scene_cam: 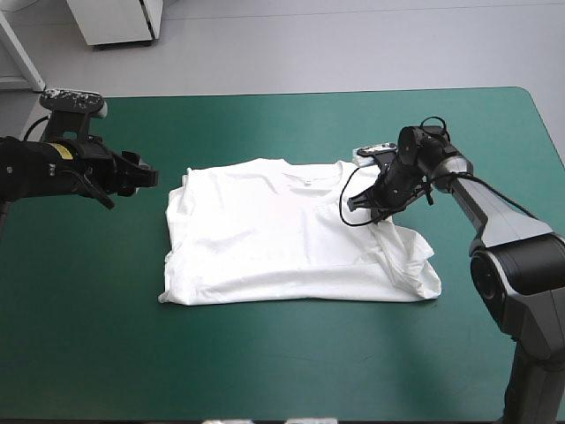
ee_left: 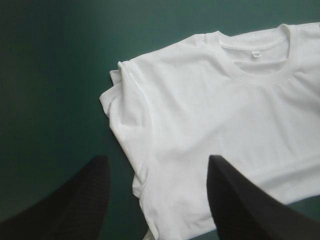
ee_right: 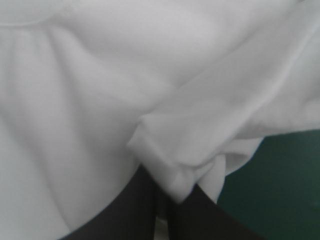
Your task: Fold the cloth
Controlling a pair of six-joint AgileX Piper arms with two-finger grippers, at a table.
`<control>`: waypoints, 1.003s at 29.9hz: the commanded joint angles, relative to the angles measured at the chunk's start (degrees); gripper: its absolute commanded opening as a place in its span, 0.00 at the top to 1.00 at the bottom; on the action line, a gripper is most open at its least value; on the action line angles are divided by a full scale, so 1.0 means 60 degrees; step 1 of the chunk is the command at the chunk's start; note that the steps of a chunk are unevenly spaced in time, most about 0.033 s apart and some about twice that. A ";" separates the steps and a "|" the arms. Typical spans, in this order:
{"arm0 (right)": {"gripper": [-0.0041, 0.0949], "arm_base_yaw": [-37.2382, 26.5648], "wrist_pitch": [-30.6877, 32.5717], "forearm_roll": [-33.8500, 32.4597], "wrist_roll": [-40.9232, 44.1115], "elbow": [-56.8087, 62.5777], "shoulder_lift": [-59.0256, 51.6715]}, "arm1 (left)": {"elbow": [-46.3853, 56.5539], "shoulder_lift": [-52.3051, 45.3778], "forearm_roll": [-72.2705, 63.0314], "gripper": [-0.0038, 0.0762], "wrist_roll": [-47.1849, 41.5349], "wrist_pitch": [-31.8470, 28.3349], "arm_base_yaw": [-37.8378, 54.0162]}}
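The white T-shirt lies spread on the teal-green cover, collar toward the far edge, both sleeves folded inward. My right gripper is low over the shirt's right shoulder, shut on the T-shirt: a folded sleeve hem is pinched between its black fingers. My left gripper hovers just off the shirt's left edge, open. Between and ahead of its fingers lie the folded left sleeve and the collar.
Teal-green cover lies bare all around the shirt, with wide room toward the near edge and at the left. Beyond the far edge stands a white cabinet.
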 commanded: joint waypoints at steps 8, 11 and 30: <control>0.89 -0.0029 0.0399 -0.0350 -0.0227 -0.0687 -0.0188 | -0.0297 -0.0398 -0.0122 0.43 0.0157 -0.0257 -0.0038; 0.74 -0.0029 0.0919 -0.0440 -0.0206 -0.1076 -0.0211 | -0.0297 -0.0500 -0.0122 0.43 0.0157 -0.0173 -0.0038; 0.52 -0.0493 0.1256 -0.2171 0.0596 0.1178 -0.5447 | 0.2297 -0.1915 0.2430 0.43 -0.0976 0.0441 -0.1048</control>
